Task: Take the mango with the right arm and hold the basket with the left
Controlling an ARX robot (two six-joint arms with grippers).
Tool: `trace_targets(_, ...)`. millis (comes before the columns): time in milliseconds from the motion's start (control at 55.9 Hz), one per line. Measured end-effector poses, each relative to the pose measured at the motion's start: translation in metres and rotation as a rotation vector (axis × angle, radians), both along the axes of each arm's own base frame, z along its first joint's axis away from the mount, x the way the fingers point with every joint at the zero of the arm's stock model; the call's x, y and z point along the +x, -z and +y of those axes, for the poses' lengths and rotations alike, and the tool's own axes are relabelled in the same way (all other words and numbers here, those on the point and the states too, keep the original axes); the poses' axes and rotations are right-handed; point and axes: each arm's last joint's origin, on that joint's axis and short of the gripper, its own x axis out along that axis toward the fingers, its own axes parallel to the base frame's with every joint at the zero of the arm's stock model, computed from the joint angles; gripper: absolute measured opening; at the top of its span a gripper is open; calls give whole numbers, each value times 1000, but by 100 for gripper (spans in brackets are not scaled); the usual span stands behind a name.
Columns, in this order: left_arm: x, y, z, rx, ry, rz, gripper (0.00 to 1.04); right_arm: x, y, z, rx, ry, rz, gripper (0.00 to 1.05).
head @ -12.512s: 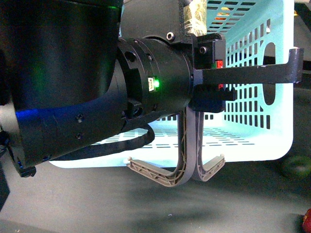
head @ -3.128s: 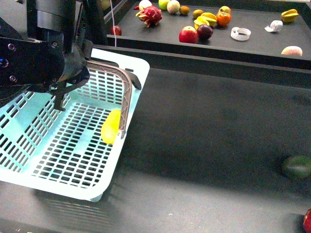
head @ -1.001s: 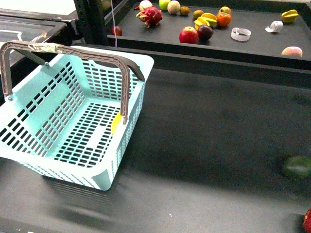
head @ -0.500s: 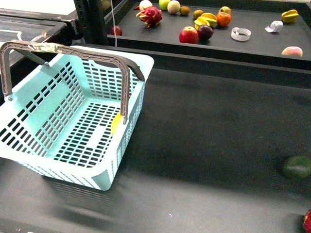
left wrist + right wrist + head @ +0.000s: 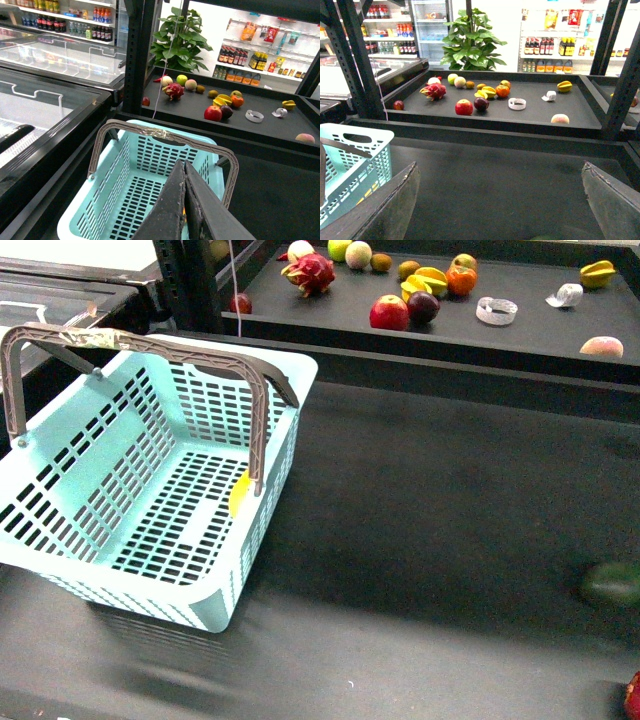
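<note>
The turquoise basket stands on the dark table at the left, both grey-brown handles raised, one taped. The yellow mango lies inside it against the right wall, partly hidden by a handle. Neither arm shows in the front view. In the left wrist view the left gripper is shut and empty, above the basket, its fingers pressed together. In the right wrist view the right gripper is open wide and empty over bare table, with the basket's corner off to one side.
A dark green fruit lies at the table's right edge, a red fruit near the front right corner. A raised shelf behind holds several fruits, among them a dragon fruit, a red apple and starfruit.
The left arm, which filled the front view and then sat at the basket's handle, has left that view. The basket stands still over the last second.
</note>
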Motion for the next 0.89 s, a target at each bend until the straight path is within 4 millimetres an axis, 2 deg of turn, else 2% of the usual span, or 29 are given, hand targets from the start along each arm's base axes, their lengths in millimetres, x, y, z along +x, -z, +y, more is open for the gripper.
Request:
trace_targets(161,-3,0,0,27,-4,-1,2,0,0,0,0,1,0,96)
trace_targets(268,-14,3,0,57,-2,4,2,0,0,0,0,2,0,96)
trace_targets(894,-15,3,0,71,-2,2,2,0,0,0,0,2,0,96)
